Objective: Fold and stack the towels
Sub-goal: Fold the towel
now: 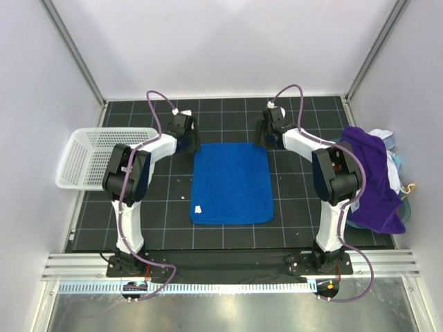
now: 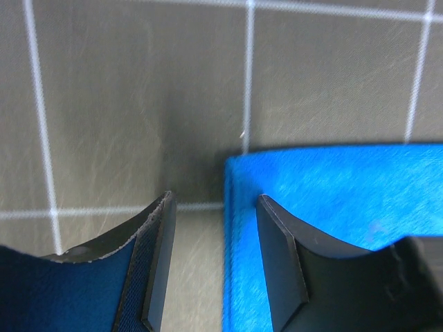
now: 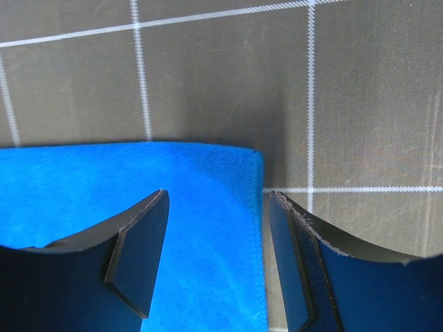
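Top external, blue towel [image 1: 232,183] flat, your left pincer [image 1: 192,144] at its 11 o'clock corner, right pincer [image 1: 263,138] at 1 o'clock, both open, empty.

1. The spread towel [image 1: 232,183] lies mid-table [image 1: 228,114].
2. The basket [image 1: 76,162] sits to its left.
3. The heaped towel [image 1: 374,183] lies to its right, at the table's edge.
4. The left gripper [image 2: 214,196] and right gripper [image 3: 218,192] straddle the spread towel's far corners.
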